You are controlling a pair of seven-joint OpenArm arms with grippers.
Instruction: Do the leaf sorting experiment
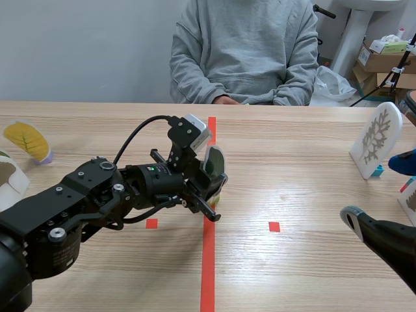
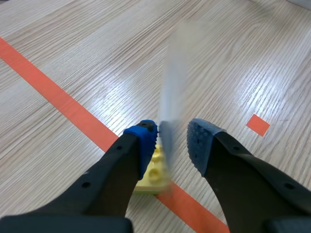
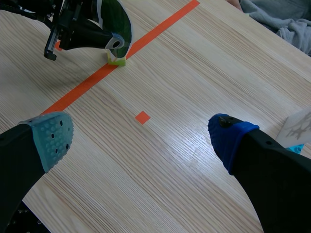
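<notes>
A dark green leaf card (image 1: pixel 214 162) stands upright on a small yellow-green brick base (image 1: pixel 216 197), right on the orange-red centre line. My left gripper (image 1: pixel 211 181) straddles it, closing. In the left wrist view the card (image 2: pixel 171 104) appears edge-on between the pads; the left pad (image 2: pixel 145 141) is close against it, and a gap shows before the right pad (image 2: pixel 203 143). The base (image 2: pixel 154 170) sits under the left finger. My right gripper (image 3: pixel 138 138) hangs open and empty over the table, well away from the green card (image 3: pixel 115 22).
A yellow leaf card (image 1: pixel 28 140) and a white one (image 1: pixel 8 177) stand at the far left. A white leaf card on a blue base (image 1: pixel 376 140) and others stand at the right edge. A person in a grey sweatshirt (image 1: pixel 246 49) sits across the table.
</notes>
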